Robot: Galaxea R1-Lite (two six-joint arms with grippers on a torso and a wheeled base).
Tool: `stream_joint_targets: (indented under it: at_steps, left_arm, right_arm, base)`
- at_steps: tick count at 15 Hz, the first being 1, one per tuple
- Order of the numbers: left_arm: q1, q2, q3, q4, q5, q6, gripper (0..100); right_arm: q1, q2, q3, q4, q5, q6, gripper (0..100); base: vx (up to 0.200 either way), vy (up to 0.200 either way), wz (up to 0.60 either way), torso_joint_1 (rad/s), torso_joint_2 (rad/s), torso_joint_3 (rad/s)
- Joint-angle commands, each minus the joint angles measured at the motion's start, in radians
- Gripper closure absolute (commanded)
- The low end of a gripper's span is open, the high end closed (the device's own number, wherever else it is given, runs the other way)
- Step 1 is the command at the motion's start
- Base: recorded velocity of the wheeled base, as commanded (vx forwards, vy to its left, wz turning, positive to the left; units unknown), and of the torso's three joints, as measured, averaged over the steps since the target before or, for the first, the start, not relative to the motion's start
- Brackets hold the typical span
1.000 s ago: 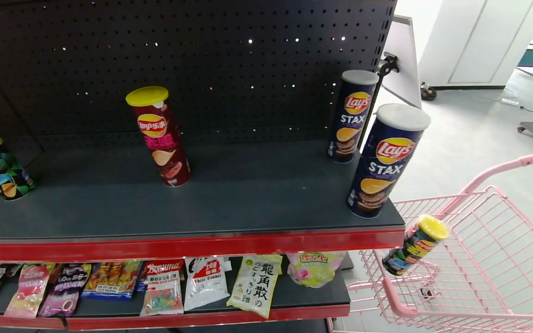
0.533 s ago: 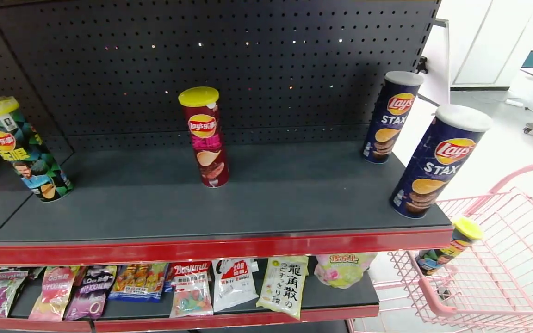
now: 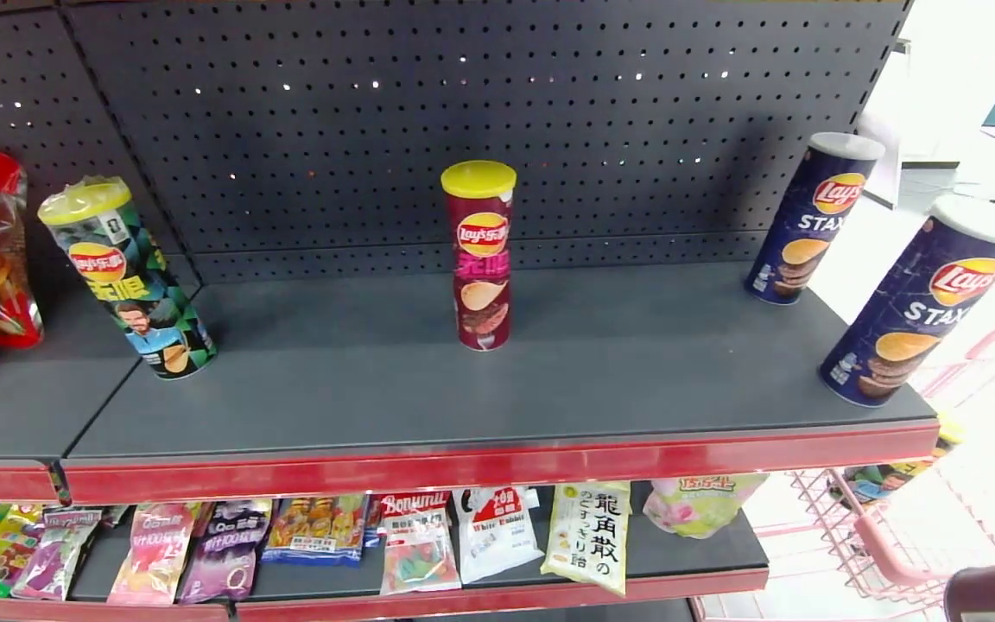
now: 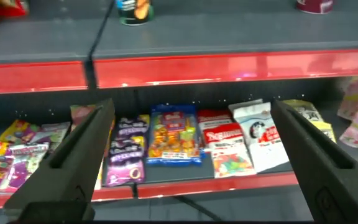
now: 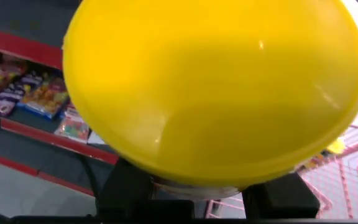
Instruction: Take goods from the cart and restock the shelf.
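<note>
Leftward is where the head camera has swung over the last second. The whole scene has slid across the picture, so nothing on the shelf has itself shifted. I judge the robot is turning from the cart to face the open stretch of shelf, ready to place.

Nearest, the right gripper (image 5: 197, 196) is closed around a yellow-lidded cardboard crisp can (image 5: 216, 87), its lid close against the wrist camera. The left gripper (image 4: 191, 143) hangs with its fingers spread wide and nothing between them, facing the flat foil snack bags (image 4: 173, 137) on the lower shelf.

At the robot's right, the pink wire cart (image 3: 886, 553) sits low at the edge, with a second yellow-lidded can (image 3: 882, 479) lying tilted inside it.

Farther off, the grey red-edged upper shelf (image 3: 497, 462) carries a green-and-black can (image 3: 130, 276) on the left and a maroon can (image 3: 480, 259) upright in the middle. Two dark blue cans (image 3: 921, 302) stand on the right. Bare grey board lies between them, which looks like room for the held can. Behind stands the black pegboard (image 3: 463, 112).
</note>
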Motion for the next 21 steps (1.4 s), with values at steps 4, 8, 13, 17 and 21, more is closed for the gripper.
stream_joint_targets:
  at_steps: [4,8,13,17,21]
  left_arm:
    - [0.0,0.001,0.0,0.0,0.001,0.0,0]
    - [0.0,0.001,0.0,0.0,0.001,0.002,0]
    - [0.0,0.001,0.0,0.0,0.001,0.002,0]
    - [0.0,0.001,0.0,0.0,0.0,-0.002,0]
    - [-0.001,0.013,0.0,0.0,0.0,0.002,0]
  right_arm:
    - [0.005,0.211,-0.052,-0.102,0.09,0.01,100]
    - [0.005,0.254,-0.059,-0.104,0.107,0.01,100]
    - [0.007,0.257,-0.056,-0.104,0.108,0.01,100]
    - [0.04,0.257,-0.056,-0.102,0.115,0.01,100]
    - [0.068,0.294,-0.076,-0.102,0.113,0.006,100]
  base:
    - [0.0,0.05,0.0,-0.001,0.0,-0.001]
    - [0.05,0.0,0.0,0.003,0.0,-0.002]
    - [0.2,0.0,0.0,0.004,0.01,0.007]
    - [0.0,0.0,0.0,0.0,0.0,0.0]
    - [0.0,0.0,0.0,0.0,0.0,0.0]
